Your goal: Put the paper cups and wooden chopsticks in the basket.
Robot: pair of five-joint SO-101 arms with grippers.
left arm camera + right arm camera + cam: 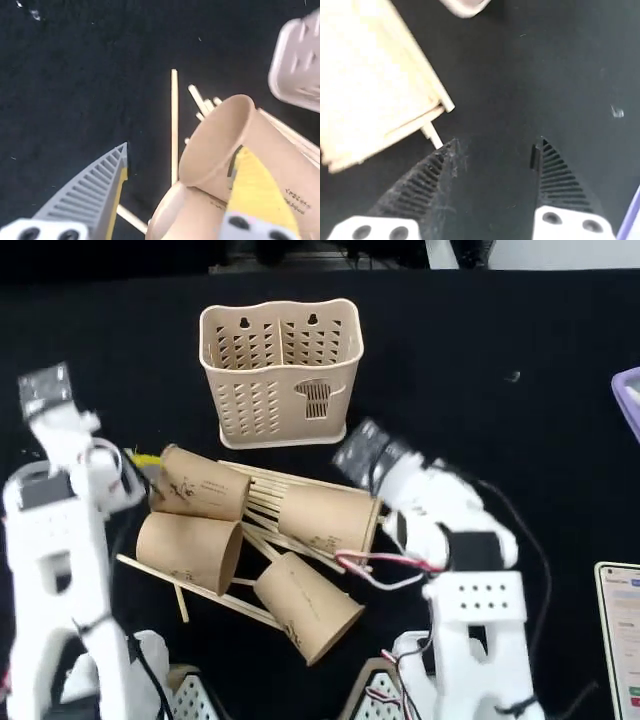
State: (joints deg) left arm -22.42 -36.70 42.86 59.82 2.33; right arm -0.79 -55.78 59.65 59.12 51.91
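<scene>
Your left gripper (180, 150) is spread wide at the mouth of a paper cup (215, 140), evidently to seize it. Your right gripper (497, 141) gapes empty beside the chopstick ends (434, 134).

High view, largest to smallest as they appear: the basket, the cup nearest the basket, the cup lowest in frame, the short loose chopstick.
1. basket
2. cup nearest the basket and lowest cup: they look about alike, so they are not ranked against each other
3. short loose chopstick
</scene>
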